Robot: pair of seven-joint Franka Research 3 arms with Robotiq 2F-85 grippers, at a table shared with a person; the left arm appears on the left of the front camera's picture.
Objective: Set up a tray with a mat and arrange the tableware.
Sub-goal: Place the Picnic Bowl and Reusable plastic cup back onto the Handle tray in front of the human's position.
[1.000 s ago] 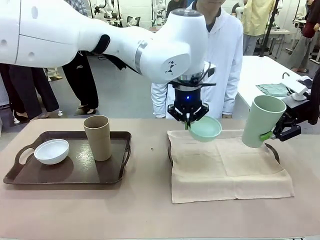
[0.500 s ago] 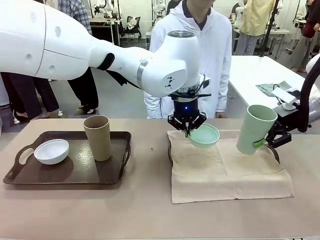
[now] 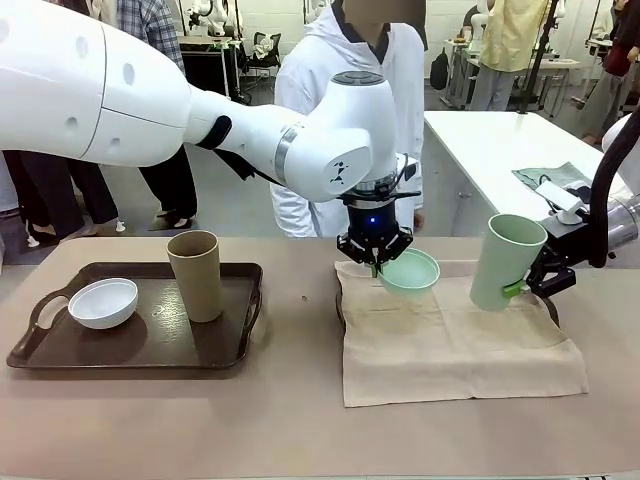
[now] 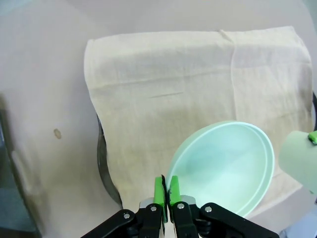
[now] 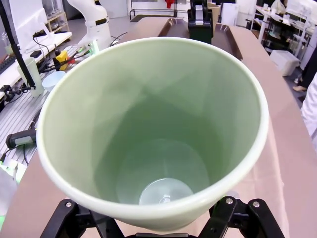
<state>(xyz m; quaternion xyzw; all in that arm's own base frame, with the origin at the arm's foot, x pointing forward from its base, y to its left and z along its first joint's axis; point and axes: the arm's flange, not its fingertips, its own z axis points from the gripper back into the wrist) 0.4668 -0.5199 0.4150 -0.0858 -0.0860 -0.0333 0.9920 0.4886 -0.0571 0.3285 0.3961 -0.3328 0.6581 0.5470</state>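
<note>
While both arms are carrying mint pieces, table (image 3: pixel 300 420): is bearing two trays, one to each side.
Left arm (image 3: pixel 200 110): is reaching across the middle to the right-side tray.
Mat (image 3: pixel 450 345): is lying spread over the right tray (image 3: pixel 340 308) and is hiding all but its dark rim.
Left tray (image 3: pixel 150 345): is holding the tan cup (image 3: pixel 196 275), upright, and the white bowl (image 3: pixel 103 302) beside it; both are well apart from either gripper.
Mint cup (image 3: pixel 508 262): is hanging over the mat's right far part, with its long axis tilted, mouth up and leaning outward, base toward the mat's middle.
Mint bowl (image 3: pixel 410 272): is hanging low over the mat's far middle, tipped, with its body lying to the cup's side of the fingers; cannot tell if its base is touching the cloth.
Right gripper (image 3: pixel 530 285): is clamping the mint cup's wall low down, jaws wide around it.
Left gripper (image 3: pixel 376 258): is pinching the bowl's rim, jaws nearly together.
Pads (image 4: pixel 158 191): are squeezing the rim's left edge.
Key relation: bowl and cup are hanging near each other but apart; the left arm is nearer mid-mat, the right arm nearer the right edge.
Next, likely: lowering calls for levelling the bowl and righting the cup, while keeping the gap between them.
</note>
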